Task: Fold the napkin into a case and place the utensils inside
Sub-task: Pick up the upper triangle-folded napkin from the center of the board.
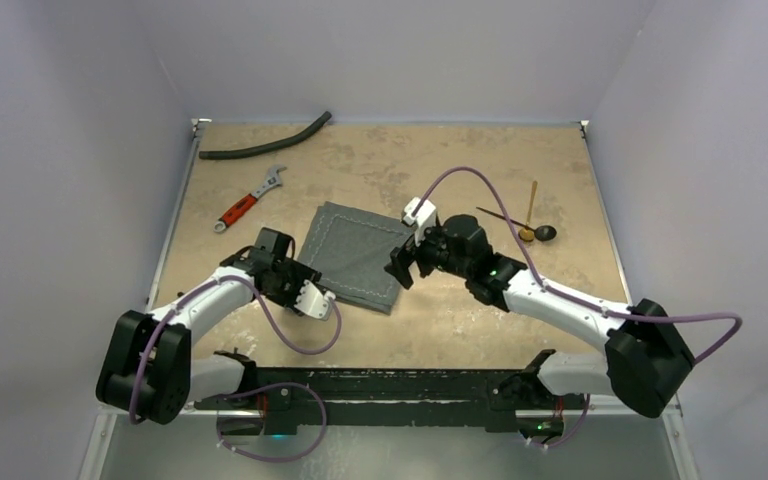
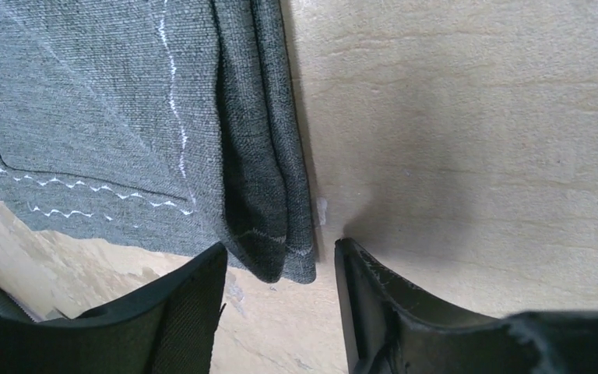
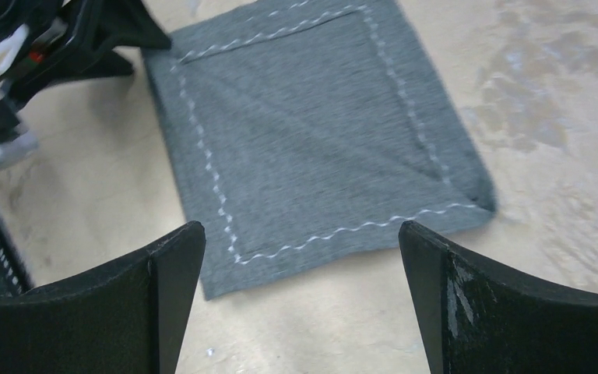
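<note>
While spread, the left end effector (image 2: 280,248) straddles the napkin (image 2: 124,117)'s corner.

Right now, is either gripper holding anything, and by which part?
Nothing is held. The left gripper is open, its fingers on either side of the napkin at its folded corner, not closed on it. The right gripper is open with nothing between its fingers.

Tan table (image 1: 410,150), napkin (image 1: 355,255) (folded), utensils (image 1: 528,232), wrench (image 1: 248,205), hose (image 1: 265,148)

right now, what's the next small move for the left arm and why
Probably ease the left pincer forward and shut it on the napkin, whose layered edge lies just ahead between its open fingers, not yet gripped.
</note>
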